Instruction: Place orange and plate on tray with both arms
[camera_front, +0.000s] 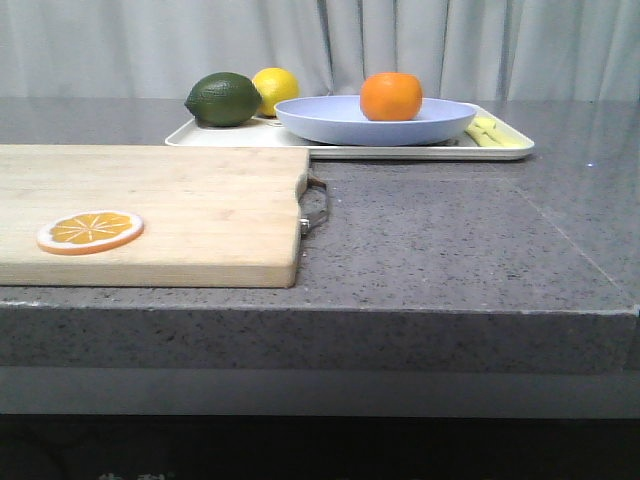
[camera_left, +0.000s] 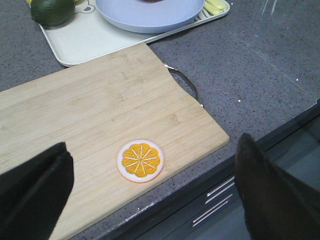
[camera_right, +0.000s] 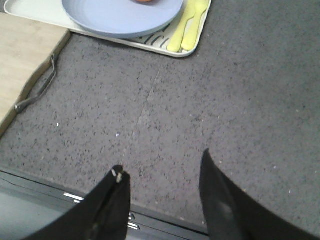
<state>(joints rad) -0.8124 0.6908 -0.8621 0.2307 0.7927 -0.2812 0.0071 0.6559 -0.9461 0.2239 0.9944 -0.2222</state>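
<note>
The task looks finished. The orange (camera_front: 391, 96) sits in the plate (camera_front: 330, 125), and the plate rests on the tray (camera_front: 420, 152) at the far side of the counter. The left gripper (camera_left: 150, 192) and the right gripper (camera_right: 162, 200) are both spread apart and empty, near the front edge, well apart from the tray. I judge nothing is left to place.

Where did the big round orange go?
In the front view, the orange sits on the plate on the tray, far side of the table, right of the lemon.
</note>
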